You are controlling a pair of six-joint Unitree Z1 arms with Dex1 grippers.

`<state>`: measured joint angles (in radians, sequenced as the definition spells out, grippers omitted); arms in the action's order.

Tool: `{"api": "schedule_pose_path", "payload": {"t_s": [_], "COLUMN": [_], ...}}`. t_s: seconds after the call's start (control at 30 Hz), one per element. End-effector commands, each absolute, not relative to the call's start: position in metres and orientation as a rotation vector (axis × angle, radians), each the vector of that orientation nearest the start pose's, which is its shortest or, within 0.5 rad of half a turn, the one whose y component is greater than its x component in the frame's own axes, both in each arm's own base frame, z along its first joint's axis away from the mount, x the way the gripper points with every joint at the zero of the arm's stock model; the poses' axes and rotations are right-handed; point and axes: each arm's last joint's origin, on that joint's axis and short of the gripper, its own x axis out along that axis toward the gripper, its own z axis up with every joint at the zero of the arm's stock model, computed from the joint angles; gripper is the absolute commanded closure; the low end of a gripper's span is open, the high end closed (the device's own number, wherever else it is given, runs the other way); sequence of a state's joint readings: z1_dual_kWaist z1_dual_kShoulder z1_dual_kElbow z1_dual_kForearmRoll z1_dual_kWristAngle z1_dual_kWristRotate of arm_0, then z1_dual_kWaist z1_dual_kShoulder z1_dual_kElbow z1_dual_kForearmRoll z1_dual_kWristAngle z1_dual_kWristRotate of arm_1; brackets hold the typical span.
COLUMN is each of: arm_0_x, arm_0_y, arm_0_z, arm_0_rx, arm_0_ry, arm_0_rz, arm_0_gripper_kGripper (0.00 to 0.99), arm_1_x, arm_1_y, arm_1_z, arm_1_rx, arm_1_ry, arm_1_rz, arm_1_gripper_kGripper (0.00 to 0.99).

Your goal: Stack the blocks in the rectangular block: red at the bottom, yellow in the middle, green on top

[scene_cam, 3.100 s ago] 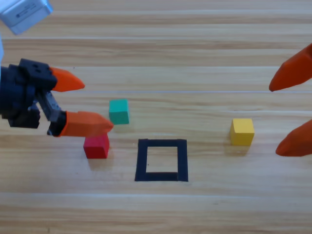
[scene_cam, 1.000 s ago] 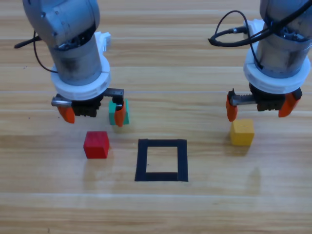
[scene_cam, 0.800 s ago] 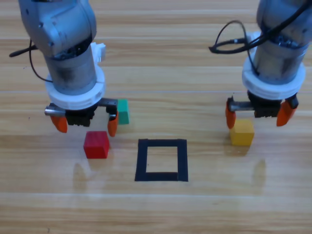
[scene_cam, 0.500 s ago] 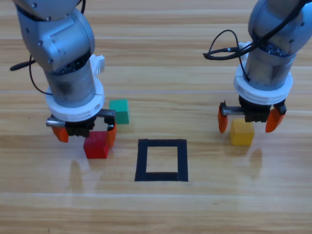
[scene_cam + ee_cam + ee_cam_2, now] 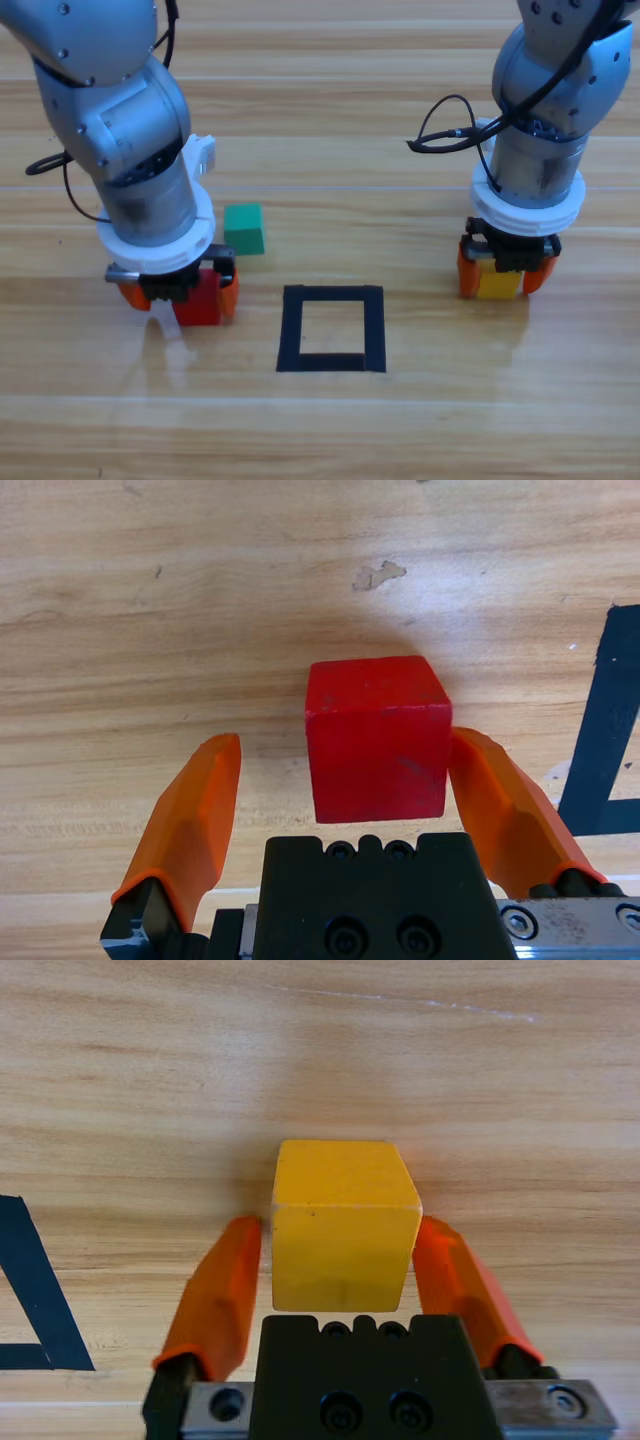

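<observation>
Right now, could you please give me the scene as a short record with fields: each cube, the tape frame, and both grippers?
red cube: on the table, left of the frame, between the left gripper's jaws; one jaw touches it, the other stands apart
yellow cube: on the table, right of the frame, jaws close on both sides
green cube: free on the table, beside the left arm
tape frame: nothing inside
left gripper: open, down around red
right gripper: down around yellow, grip unclear
stack: not begun
</observation>
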<state>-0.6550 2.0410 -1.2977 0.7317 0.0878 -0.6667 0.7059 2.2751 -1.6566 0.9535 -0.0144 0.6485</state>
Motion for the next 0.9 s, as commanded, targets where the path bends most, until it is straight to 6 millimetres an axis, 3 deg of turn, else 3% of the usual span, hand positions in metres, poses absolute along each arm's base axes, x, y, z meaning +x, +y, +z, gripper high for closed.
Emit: {"api": "schedule_pose_path", "payload": {"t_s": [0.03,0.1,0.3,0.43,0.5,0.6,0.7,0.77,0.9], "arm_0_x": [0.299,0.299,0.301,0.299,0.299,0.3,0.298,0.298,0.299], "arm_0_y": [-0.215,-0.216,-0.217,-0.214,-0.21,-0.205,-0.201,-0.199,-0.201], "arm_0_z": [0.186,0.187,0.183,0.183,0.182,0.184,0.188,0.191,0.202], "arm_0_rx": [-0.036,-0.044,-0.056,-0.071,-0.074,-0.077,-0.076,-0.076,-0.087], "arm_0_ry": [1.446,1.439,1.43,1.42,1.416,1.403,1.386,1.38,1.353], "arm_0_rz": [0.015,0.014,0.023,0.048,0.069,0.083,0.099,0.097,0.077], "arm_0_gripper_kGripper": [0.145,0.169,0.226,0.231,0.324,0.541,0.786,0.886,0.892], "arm_1_x": [0.345,0.344,0.338,0.327,0.32,0.307,0.295,0.291,0.29], "arm_1_y": [0.278,0.277,0.271,0.262,0.256,0.246,0.237,0.233,0.233], "arm_1_z": [0.153,0.154,0.176,0.209,0.228,0.254,0.273,0.278,0.275], "arm_1_rx": [-0.067,-0.074,-0.066,-0.057,-0.045,-0.021,0.003,0.014,0.009], "arm_1_ry": [1.578,1.571,1.543,1.506,1.485,1.453,1.425,1.417,1.438], "arm_1_rz": [0.051,0.049,0.058,0.085,0.096,0.109,0.121,0.119,0.119], "arm_1_gripper_kGripper": [0.857,0.99,0.99,0.99,0.99,0.99,0.99,0.99,0.99]}}
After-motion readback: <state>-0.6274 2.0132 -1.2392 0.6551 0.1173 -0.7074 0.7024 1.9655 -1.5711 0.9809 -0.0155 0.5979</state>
